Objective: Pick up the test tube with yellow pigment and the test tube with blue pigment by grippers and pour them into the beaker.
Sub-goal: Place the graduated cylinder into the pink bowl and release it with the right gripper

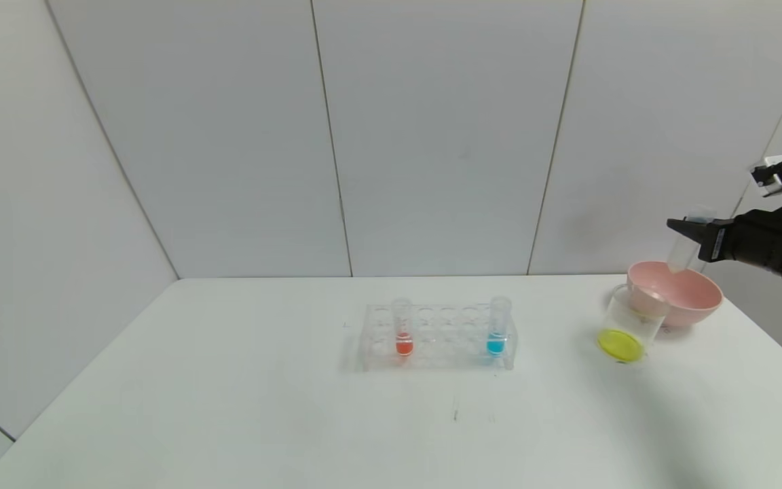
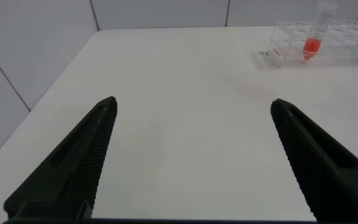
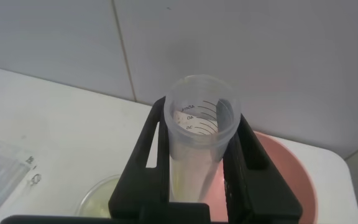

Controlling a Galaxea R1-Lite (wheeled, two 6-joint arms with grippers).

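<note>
White desk and grey panels frame the yellow pour's end: the right claw grasps the emptied clear yellow-pigment test tube above the pink bowl, beside the clear glass beaker now holding yellow liquid. Next, I judge, this tube needs discarding, then the slim blue-pigment test tube must be lifted from the clear rack; the left claw hangs released.

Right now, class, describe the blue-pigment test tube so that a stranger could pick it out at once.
On the white table stands a clear many-holed rack holding two upright tubes. The test tube with blue pigment is at the rack's right end, nearer the beaker; its cyan liquid sets it apart from the orange-red tube.
</note>
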